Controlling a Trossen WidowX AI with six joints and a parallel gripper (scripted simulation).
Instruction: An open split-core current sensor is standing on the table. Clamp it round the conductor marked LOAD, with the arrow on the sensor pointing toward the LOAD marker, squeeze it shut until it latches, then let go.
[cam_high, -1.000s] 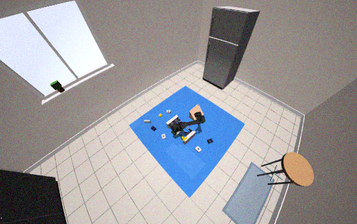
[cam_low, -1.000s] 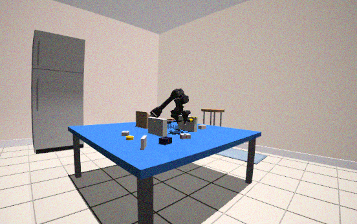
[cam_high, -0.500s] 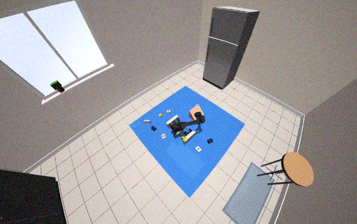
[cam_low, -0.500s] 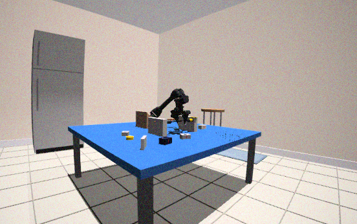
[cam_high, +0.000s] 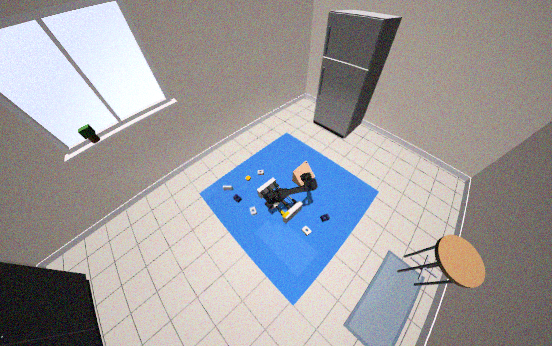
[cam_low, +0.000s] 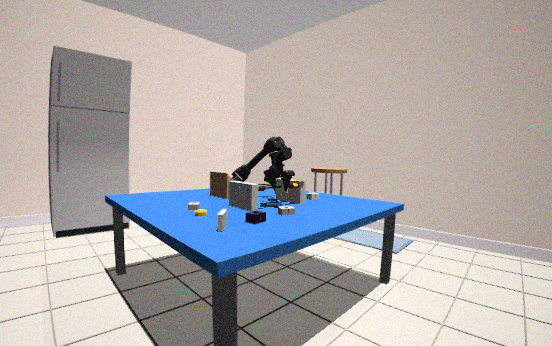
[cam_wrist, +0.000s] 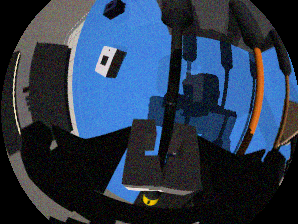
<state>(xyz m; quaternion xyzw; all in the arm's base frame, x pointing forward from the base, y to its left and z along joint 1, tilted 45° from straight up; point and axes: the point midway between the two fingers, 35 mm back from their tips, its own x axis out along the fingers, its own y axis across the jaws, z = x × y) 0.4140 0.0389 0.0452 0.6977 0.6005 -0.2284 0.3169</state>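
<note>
My gripper (cam_wrist: 163, 134) (cam_low: 280, 187) is shut on the dark grey split-core sensor (cam_wrist: 140, 162), between the two upright white panels (cam_high: 292, 212) (cam_low: 243, 195). In the wrist view the sensor's two halves stand apart with a gap between them. A black conductor (cam_wrist: 173, 75) runs down over this gap; I cannot tell whether it lies inside the core. An orange conductor (cam_wrist: 259, 90) and a thinner brown one run to the right. A yellow piece (cam_wrist: 150, 199) (cam_high: 285, 213) shows beyond the sensor. The sensor's arrow and the LOAD lettering are not readable.
A brown block (cam_low: 218, 184) stands by the arm's base on the blue table (cam_low: 165, 220). Small loose items lie around the panels: a white box (cam_wrist: 110, 61) (cam_high: 253, 211), a dark box (cam_low: 255, 217), a yellow piece (cam_low: 200, 213) and an upright white piece (cam_low: 222, 220).
</note>
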